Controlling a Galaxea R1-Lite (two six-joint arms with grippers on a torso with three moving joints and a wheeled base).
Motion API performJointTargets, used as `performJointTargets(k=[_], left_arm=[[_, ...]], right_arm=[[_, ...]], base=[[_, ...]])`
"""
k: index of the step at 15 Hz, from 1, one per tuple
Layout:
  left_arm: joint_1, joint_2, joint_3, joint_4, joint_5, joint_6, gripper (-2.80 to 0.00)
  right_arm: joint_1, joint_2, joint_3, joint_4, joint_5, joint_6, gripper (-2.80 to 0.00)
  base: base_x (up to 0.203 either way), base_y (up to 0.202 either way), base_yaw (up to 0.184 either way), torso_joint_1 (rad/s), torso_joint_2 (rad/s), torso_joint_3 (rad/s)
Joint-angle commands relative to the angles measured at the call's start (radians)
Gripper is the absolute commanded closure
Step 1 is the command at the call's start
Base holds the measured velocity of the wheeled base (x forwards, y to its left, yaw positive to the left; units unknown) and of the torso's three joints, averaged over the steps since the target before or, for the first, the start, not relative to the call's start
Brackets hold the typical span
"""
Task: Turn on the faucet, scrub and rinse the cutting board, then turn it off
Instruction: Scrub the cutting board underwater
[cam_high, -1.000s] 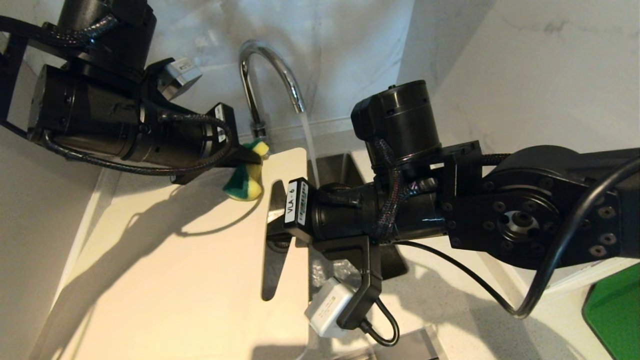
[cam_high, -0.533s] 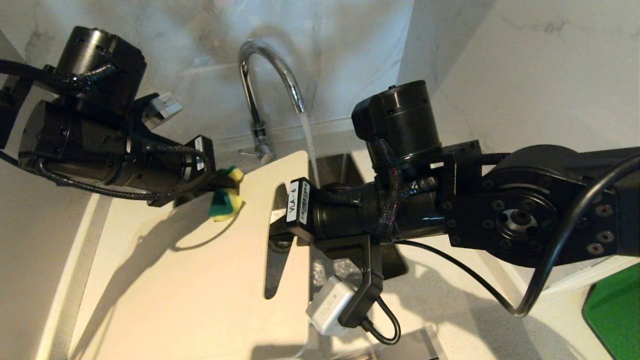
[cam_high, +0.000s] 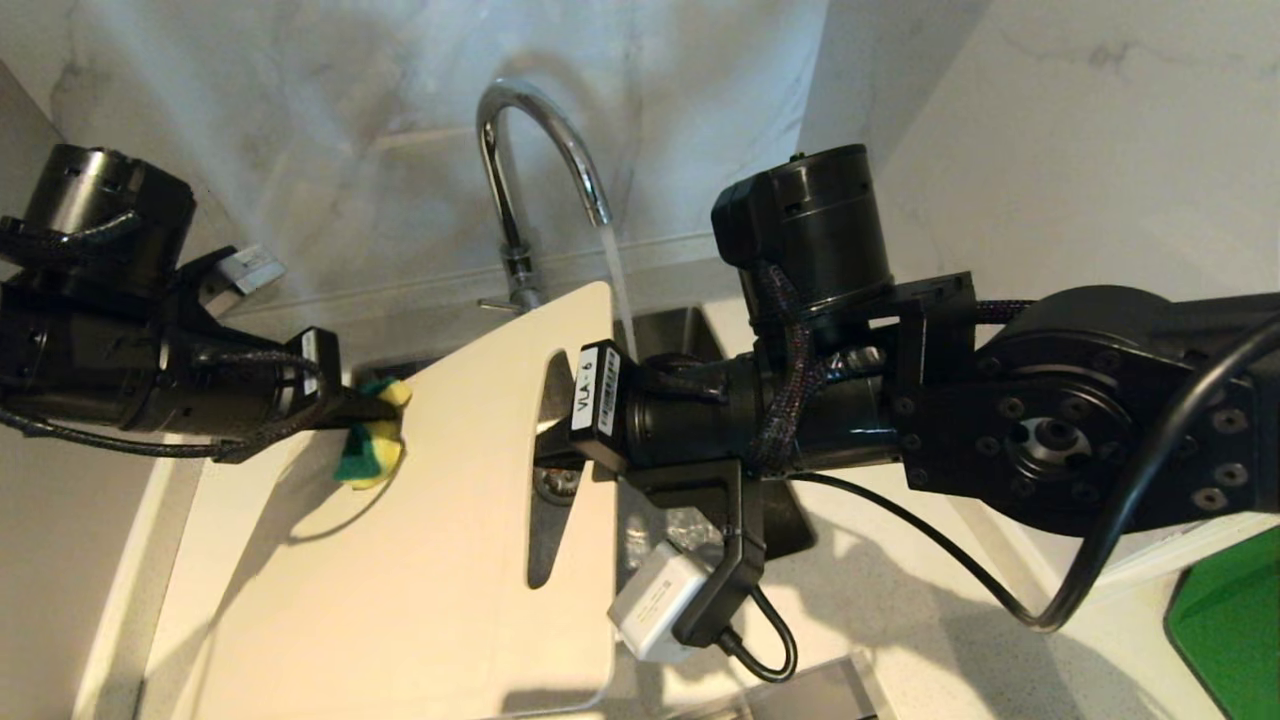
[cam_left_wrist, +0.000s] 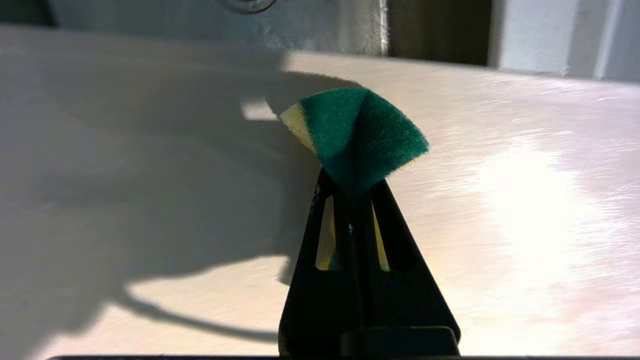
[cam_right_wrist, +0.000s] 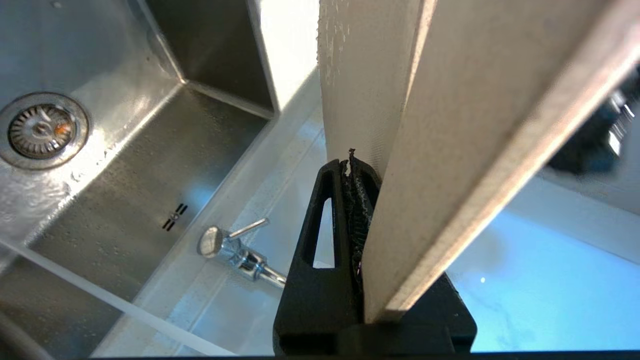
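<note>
The pale cutting board (cam_high: 430, 560) is held tilted over the sink, and my right gripper (cam_high: 548, 455) is shut on its rim at the handle slot. In the right wrist view the cutting board (cam_right_wrist: 450, 125) runs edge-on between that gripper's (cam_right_wrist: 352, 162) jaws. The chrome faucet (cam_high: 520, 150) is running, and its stream falls just past the board's far corner. My left gripper (cam_high: 378, 415) is shut on a green-and-yellow sponge (cam_high: 368, 458), pressed on the board near its left edge. The left wrist view shows the sponge (cam_left_wrist: 357, 132) folded at that gripper's (cam_left_wrist: 352, 192) tips against the board (cam_left_wrist: 500, 225).
The steel sink (cam_right_wrist: 125, 165) with its drain (cam_right_wrist: 42, 130) lies under the board. The faucet's base and thin lever (cam_right_wrist: 235, 247) stand at the sink's rim. A dark green tray (cam_high: 1235, 620) sits at the far right on the counter. The marble wall is close behind.
My left gripper has slid the sponge across the board, from beside the faucet's base leftward and nearer, to the left edge. The right gripper and the board have stayed put.
</note>
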Motion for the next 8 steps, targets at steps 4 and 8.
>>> performJointTargets(k=[4, 8], left_arm=[[0.148, -0.031, 0.174, -0.122, -0.051, 0.047, 0.0], [0.23, -0.025, 0.249, -0.185, -0.086, 0.087, 0.0]], right_arm=[[0.0, -0.015, 0.001, 0.002, 0.003, -0.011, 0.0], [-0.003, -0.031, 0.006, 0.002, 0.003, -0.01, 0.0]], base=[[0.0, 0.0, 0.0, 0.0, 0.0, 0.0], [0.0, 0.0, 0.0, 0.0, 0.0, 0.0]])
